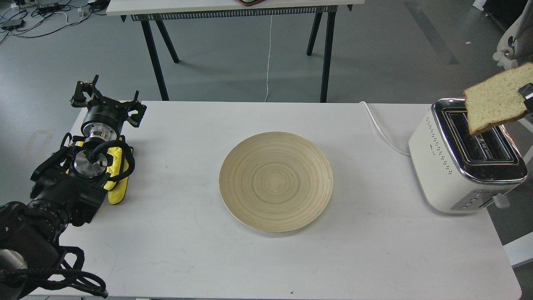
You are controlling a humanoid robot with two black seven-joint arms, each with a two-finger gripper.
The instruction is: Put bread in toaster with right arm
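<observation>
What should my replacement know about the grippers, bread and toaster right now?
Right gripper: mostly out of frame at the right edge, gripping the bread slice by its right side.
Bread: in the air, tilted, its lower corner hanging over the toaster's slots, not yet inside.
Toaster: at the table's right end; both slots look empty.
Left gripper: idle over the table's far left corner, open, holding nothing.
Wooden plate: mid-table, bare.
Done: bread picked up and carried to the toaster.
Left: line the slice up with a slot, lower it in, release.
</observation>
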